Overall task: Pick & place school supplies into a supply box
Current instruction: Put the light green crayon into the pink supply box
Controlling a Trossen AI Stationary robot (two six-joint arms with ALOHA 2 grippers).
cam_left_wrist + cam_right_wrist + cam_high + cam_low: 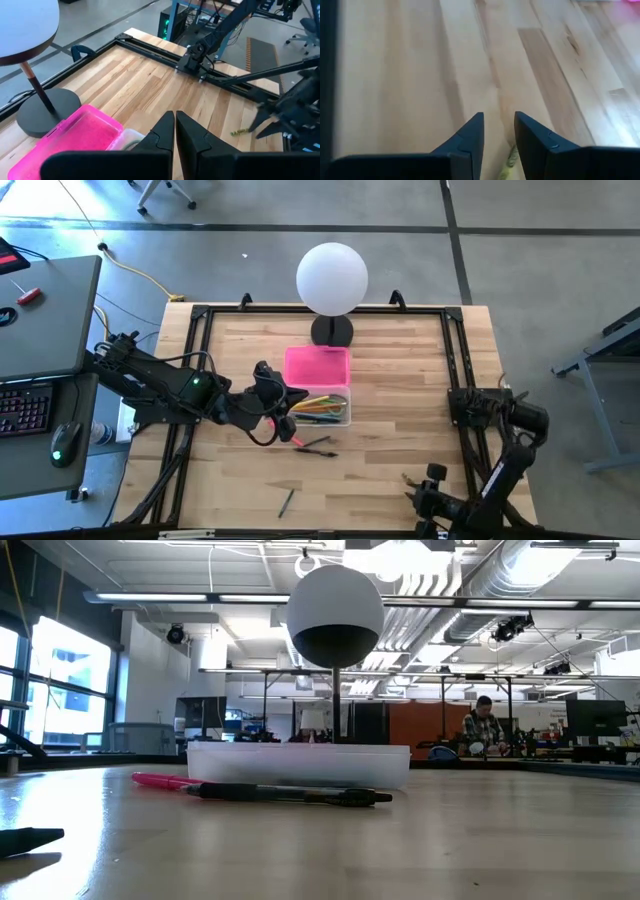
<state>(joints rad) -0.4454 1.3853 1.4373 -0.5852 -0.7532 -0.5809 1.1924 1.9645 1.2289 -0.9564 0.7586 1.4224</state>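
The supply box [322, 407], clear plastic, stands mid-table with several coloured pens and pencils inside; its pink lid [317, 366] lies just behind it. My left gripper [290, 402] hovers shut over the box's left end, nothing showing between its fingers [165, 132]. A pink pen [160, 780] and a black pen [290, 794] lie on the table in front of the box. My right gripper [499, 132] is open near the front right edge, low over a small yellow-green pencil stub [509, 161] that lies on the wood below the gap.
A white globe lamp [332, 277] on a black base [332, 330] stands behind the lid. A dark pencil [286, 502] lies near the front edge, and another dark item [322, 452] in front of the pens. A black frame [455, 350] edges the table.
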